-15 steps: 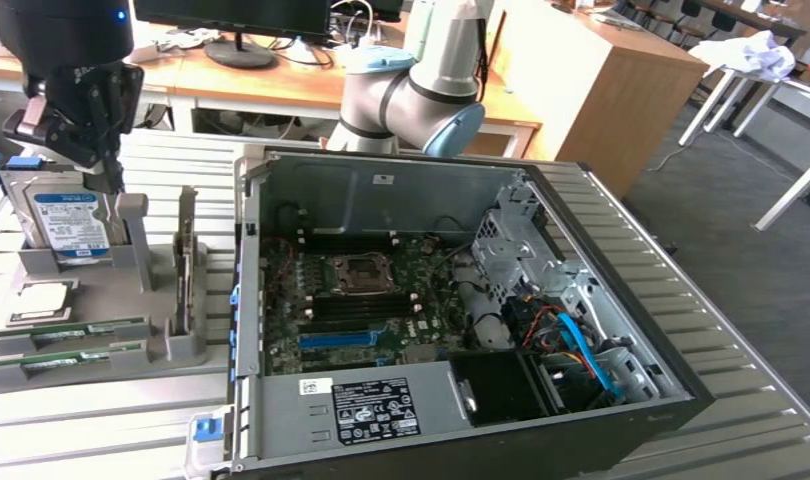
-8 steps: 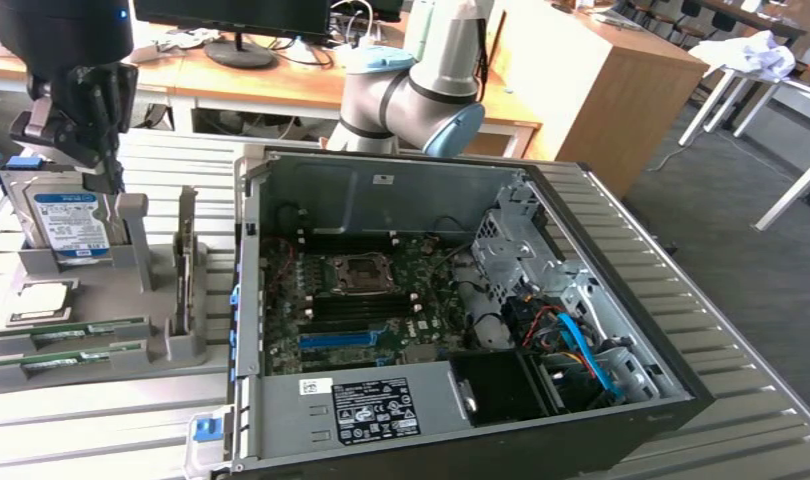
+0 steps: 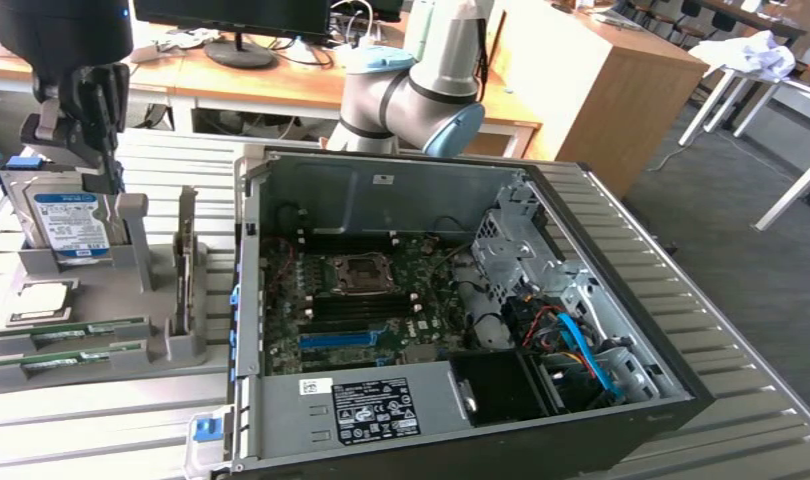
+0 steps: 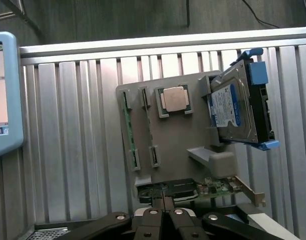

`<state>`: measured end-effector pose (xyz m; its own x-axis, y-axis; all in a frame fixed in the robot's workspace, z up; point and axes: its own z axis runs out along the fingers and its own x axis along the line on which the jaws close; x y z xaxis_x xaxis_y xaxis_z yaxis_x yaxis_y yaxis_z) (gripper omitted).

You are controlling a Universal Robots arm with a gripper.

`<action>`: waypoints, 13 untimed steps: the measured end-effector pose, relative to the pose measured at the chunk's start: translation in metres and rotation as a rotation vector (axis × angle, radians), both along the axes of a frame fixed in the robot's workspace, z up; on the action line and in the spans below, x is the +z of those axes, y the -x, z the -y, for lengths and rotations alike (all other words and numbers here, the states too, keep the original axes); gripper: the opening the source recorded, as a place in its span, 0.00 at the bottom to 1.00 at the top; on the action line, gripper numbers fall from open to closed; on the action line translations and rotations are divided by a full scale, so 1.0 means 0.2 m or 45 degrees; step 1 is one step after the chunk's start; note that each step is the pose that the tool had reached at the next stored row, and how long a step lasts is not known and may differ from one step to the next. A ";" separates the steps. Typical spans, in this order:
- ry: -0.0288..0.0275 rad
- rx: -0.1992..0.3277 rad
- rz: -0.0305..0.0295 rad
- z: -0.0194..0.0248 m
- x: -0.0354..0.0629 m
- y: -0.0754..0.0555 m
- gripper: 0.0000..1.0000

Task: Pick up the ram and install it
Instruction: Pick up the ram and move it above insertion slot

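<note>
Two ram sticks (image 3: 74,331), thin and green, lie on edge in the slots of a grey holder (image 3: 165,350) on the exterior view's left. In the wrist view a ram stick (image 4: 125,107) shows edge-on in the holder (image 4: 178,135). My black gripper (image 3: 105,175) hangs above the holder's far end, close to the hard drive (image 3: 69,222) and well apart from the ram. Its fingers (image 4: 162,207) are pressed together with nothing between them, over the holder's edge by a green expansion card (image 4: 215,187).
The open computer case (image 3: 378,190) lies beside the holder, its motherboard (image 3: 365,300) facing up. The holder also carries a silver processor chip (image 4: 174,98) and the upright hard drive (image 4: 238,107). A light-blue device (image 4: 2,95) sits at the slatted table's edge.
</note>
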<state>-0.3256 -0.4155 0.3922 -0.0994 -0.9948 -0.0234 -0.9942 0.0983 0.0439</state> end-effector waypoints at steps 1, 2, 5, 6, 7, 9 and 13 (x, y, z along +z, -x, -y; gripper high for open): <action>0.0000 0.007 0.0000 0.000 0.000 0.00 0.10; 0.0001 0.008 0.0000 0.000 0.000 0.00 0.10; 0.0000 0.008 0.0000 0.000 0.000 0.00 0.10; 0.0000 0.008 0.0000 0.000 0.000 0.00 0.10; 0.0000 0.008 0.0000 0.000 0.000 0.00 0.10; 0.0001 0.008 0.0000 0.000 0.000 0.00 0.10; 0.0000 0.008 0.0000 0.000 0.000 0.00 0.16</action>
<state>-0.3255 -0.4155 0.3922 -0.0932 -0.9954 -0.0234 -0.9948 0.0921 0.0439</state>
